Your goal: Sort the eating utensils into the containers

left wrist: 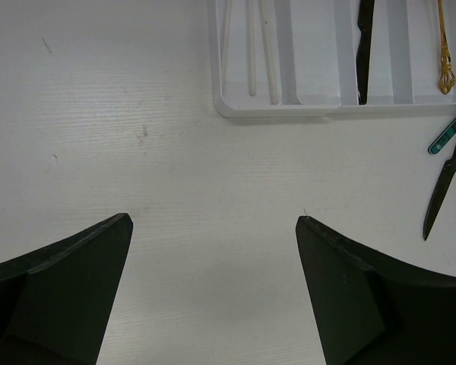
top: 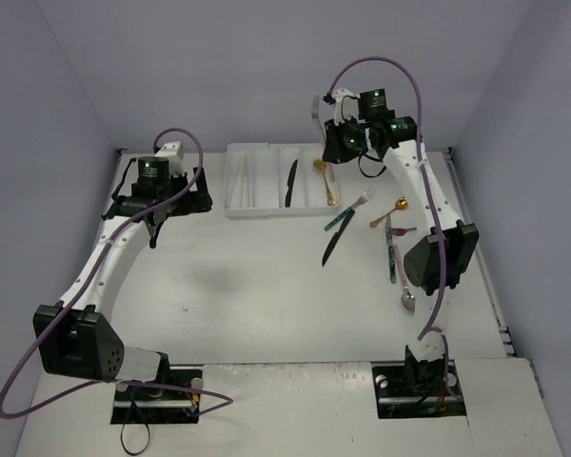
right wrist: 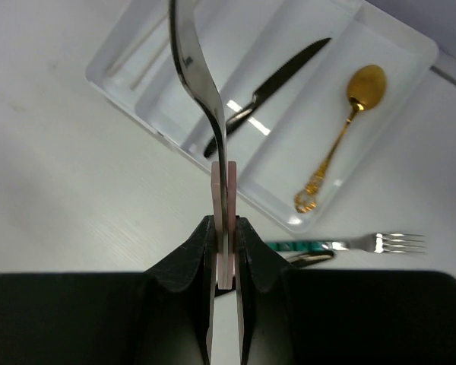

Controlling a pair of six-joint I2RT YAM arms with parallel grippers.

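Observation:
The white cutlery tray lies at the back centre. It holds a black knife, a gold spoon and pale pieces at its left. My right gripper hovers over the tray's right end, shut on a pink-handled silver utensil seen edge-on, its handle clamped between the jaws. Below it are the tray, the knife and the gold spoon. My left gripper is open and empty over bare table left of the tray.
Loose on the table right of the tray are a teal-handled fork, a black knife, a small gold spoon, a pink-handled piece, a teal-handled piece and a silver spoon. Walls close in the table.

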